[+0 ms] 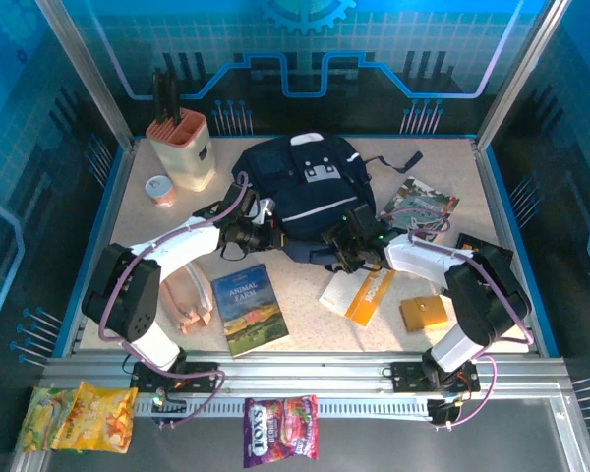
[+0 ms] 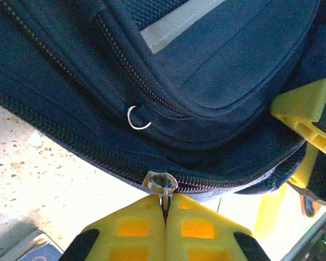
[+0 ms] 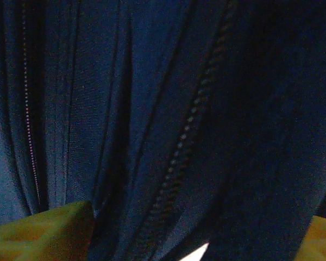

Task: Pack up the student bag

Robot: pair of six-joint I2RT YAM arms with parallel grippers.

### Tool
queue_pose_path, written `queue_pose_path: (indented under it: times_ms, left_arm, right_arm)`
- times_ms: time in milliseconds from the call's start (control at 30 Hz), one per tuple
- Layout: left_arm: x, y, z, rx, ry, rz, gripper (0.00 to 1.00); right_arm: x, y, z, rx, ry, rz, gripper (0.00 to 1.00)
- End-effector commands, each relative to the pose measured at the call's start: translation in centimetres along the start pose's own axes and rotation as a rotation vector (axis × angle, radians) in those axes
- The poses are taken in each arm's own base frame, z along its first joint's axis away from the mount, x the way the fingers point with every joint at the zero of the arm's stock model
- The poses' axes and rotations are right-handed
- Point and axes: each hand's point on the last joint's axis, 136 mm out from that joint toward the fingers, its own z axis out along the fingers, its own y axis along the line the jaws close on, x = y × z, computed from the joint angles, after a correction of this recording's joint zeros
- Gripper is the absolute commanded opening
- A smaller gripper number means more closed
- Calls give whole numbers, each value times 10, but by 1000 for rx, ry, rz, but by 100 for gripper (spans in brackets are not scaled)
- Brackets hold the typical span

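The student bag (image 1: 305, 187), a dark navy backpack, lies at the middle back of the table. My left gripper (image 1: 266, 236) is at its near left edge. In the left wrist view that gripper (image 2: 165, 202) is shut on the metal zipper pull (image 2: 164, 182) of the bag (image 2: 217, 70), on the closed zip along the bag's edge. My right gripper (image 1: 345, 248) is at the bag's near right edge. In the right wrist view its yellow fingers (image 3: 43, 228) stand wide apart, open, with the bag's fabric and a zip line (image 3: 185, 141) between them.
An Animal Farm book (image 1: 250, 308), a white and orange book (image 1: 359, 292) and a small orange box (image 1: 424, 313) lie near the front. A magazine (image 1: 420, 206) lies right of the bag. A holder (image 1: 182, 147) and a tape roll (image 1: 159, 189) stand back left. Snack packets (image 1: 280, 430) lie on the front rail.
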Motion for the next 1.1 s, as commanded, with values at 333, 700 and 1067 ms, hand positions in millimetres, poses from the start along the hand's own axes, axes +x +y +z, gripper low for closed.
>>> queue_pose_path:
  times_ms: [333,700,1067]
  left_arm:
    - [-12,54,-24,-219,-20,-8,0]
    - [-71,106,-29,-382,-144,-63,0]
    - [-143,105,-17,-424,-259,-69,9]
  right_arm:
    - [-46,61,-62,-162,-246,-246,21]
    - [-64,76,-93,-234,-262,-255,20]
    - [-41,77,-87,-293,-188,-231,22]
